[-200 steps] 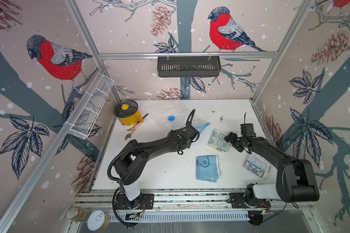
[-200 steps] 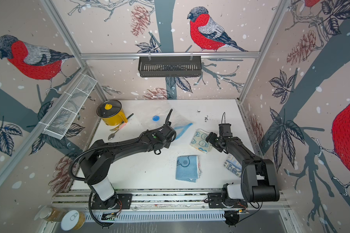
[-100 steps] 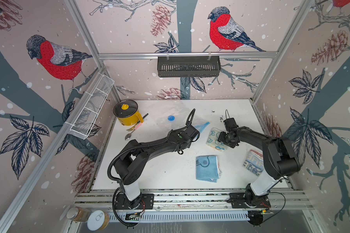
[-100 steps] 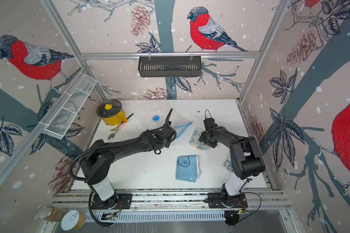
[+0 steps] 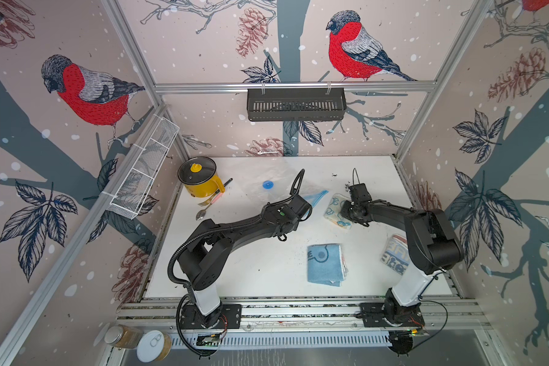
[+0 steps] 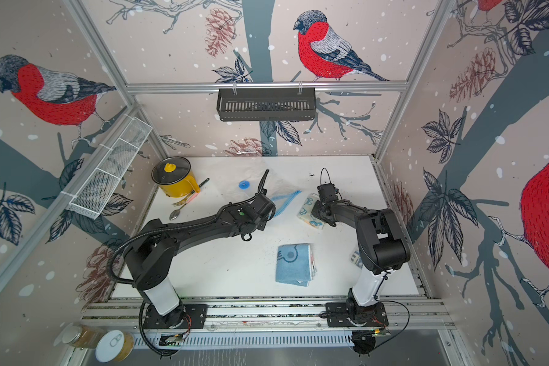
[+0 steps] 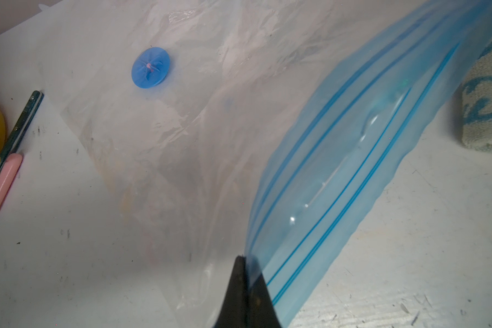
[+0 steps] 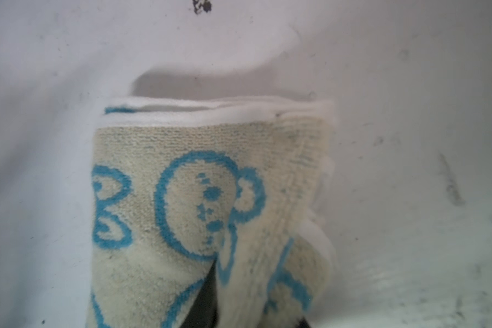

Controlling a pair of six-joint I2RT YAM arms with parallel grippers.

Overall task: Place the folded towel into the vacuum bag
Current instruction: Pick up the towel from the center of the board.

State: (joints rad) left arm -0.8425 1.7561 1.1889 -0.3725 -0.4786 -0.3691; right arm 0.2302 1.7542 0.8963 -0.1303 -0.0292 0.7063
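Note:
The vacuum bag (image 5: 267, 172) lies clear and crinkled at the table's back, with its round blue valve (image 7: 150, 67) on top. My left gripper (image 7: 243, 259) is shut on the bag's blue zip strip (image 7: 338, 170) and holds that edge lifted. Just right of the strip lies the folded towel (image 5: 333, 209), cream with blue figures, seen in both top views. My right gripper (image 8: 253, 306) sits on the towel's right side. A raised fold of the cloth is pinched between its dark fingers (image 8: 208, 298). The towel (image 8: 199, 198) rests on the table.
A blue folded towel (image 5: 325, 264) lies at front centre. A patterned one (image 5: 393, 258) is partly hidden under the right arm. A yellow pot (image 5: 200, 179) and cutlery (image 5: 210, 202) stand at back left. A black basket (image 5: 295, 104) and a white wire shelf (image 5: 143, 171) hang on the walls.
My right arm came down onto the cream towel, and its jaws closed on the cloth. The left arm and the bag edge have not moved.

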